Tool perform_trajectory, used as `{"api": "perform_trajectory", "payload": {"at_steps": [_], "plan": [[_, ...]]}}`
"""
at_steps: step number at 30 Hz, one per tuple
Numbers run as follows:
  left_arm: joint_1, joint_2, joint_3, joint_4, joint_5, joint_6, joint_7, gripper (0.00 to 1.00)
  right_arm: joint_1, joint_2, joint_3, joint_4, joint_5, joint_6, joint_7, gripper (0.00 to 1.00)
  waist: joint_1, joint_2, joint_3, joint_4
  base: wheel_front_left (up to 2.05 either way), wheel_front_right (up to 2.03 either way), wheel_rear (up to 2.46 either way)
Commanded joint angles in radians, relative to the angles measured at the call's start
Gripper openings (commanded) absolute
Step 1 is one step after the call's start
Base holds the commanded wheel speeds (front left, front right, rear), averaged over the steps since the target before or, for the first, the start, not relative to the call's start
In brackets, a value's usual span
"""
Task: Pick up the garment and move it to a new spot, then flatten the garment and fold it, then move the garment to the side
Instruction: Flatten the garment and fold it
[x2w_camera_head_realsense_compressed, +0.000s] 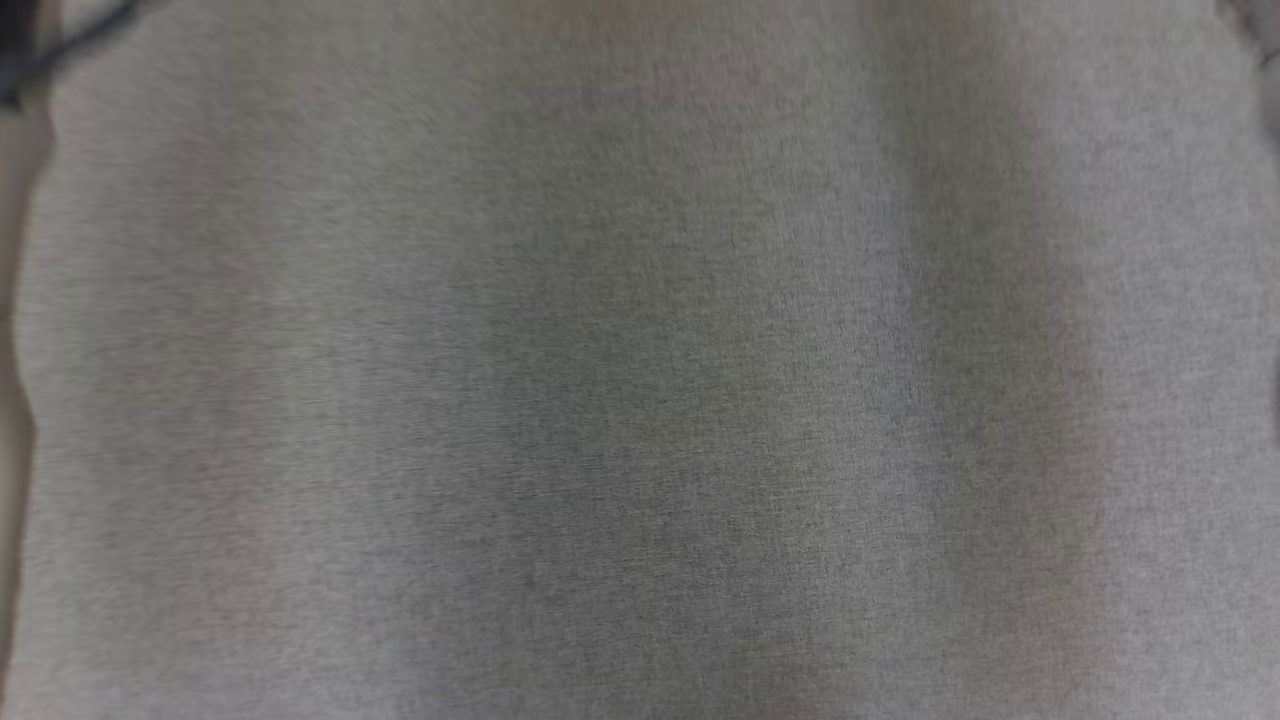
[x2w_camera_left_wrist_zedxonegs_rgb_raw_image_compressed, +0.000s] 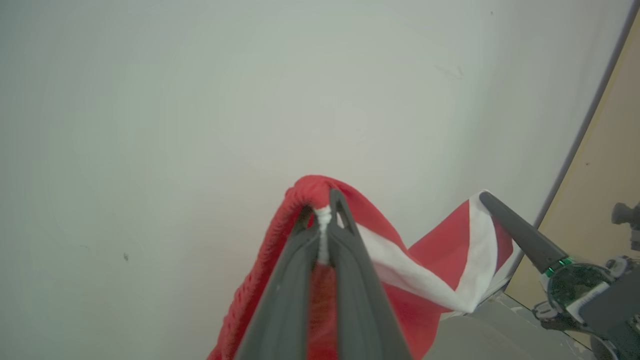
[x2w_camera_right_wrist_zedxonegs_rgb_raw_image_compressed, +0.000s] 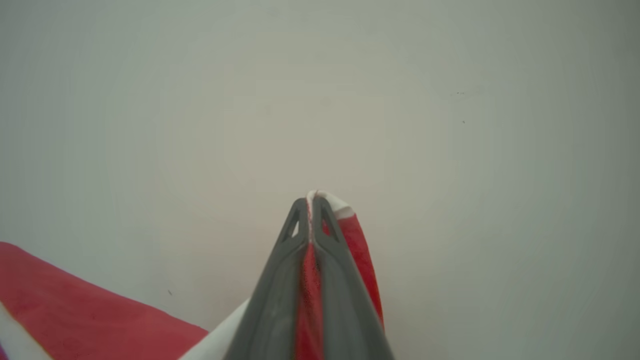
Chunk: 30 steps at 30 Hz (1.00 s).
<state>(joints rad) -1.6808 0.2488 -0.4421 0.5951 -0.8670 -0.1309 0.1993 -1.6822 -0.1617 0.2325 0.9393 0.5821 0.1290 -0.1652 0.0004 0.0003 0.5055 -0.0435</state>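
- The left gripper is pinched tight on the garment, with a ribbed red edge humped over its fingertips and a thin white fold squeezed between them.
- In the left wrist view the red cloth with broad white stripes sags from that grip across to the right gripper, which holds it at a white stripe.
- The right wrist view shows the right gripper closed as well, a red and white corner of the garment caught at its tips and draped down one finger.
- More of the cloth lies across the lower left corner of that view.
- Behind both grippers is a plain pale surface. To its right in the left wrist view come a dark edge strip and a tan panel.
- The head view is blurred grey woven cloth, very close to the camera. Whether it belongs to the garment I cannot tell.
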Motion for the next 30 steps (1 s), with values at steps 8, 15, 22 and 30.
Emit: {"api": "perform_trajectory", "payload": {"at_steps": [8,15,22,30], "plan": [[-0.240,-0.020,-0.076,0.152,-0.014,0.001,-0.068,0.00,-0.259,0.001,-0.018,0.186,-0.137,0.004,-0.069,0.00,-0.0004,-0.0003,0.149,-0.086,0.00,0.00,0.00],[-0.305,0.029,-0.160,0.202,-0.051,0.001,-0.117,0.00,-0.335,0.002,-0.017,0.245,-0.232,0.004,-0.097,0.00,-0.0004,-0.0003,0.200,-0.106,0.00,0.00,0.00],[-0.337,0.058,-0.204,0.244,-0.102,0.001,-0.139,0.00,-0.368,-0.034,-0.048,0.291,-0.299,0.004,-0.100,0.00,-0.0004,-0.0003,0.222,-0.097,0.00,0.00,0.00],[-0.385,0.073,-0.274,0.256,-0.148,0.001,-0.193,0.00,-0.390,-0.047,-0.130,0.264,-0.386,0.004,-0.101,0.00,-0.0004,-0.0003,0.248,-0.098,0.00,0.00,0.00]]}}
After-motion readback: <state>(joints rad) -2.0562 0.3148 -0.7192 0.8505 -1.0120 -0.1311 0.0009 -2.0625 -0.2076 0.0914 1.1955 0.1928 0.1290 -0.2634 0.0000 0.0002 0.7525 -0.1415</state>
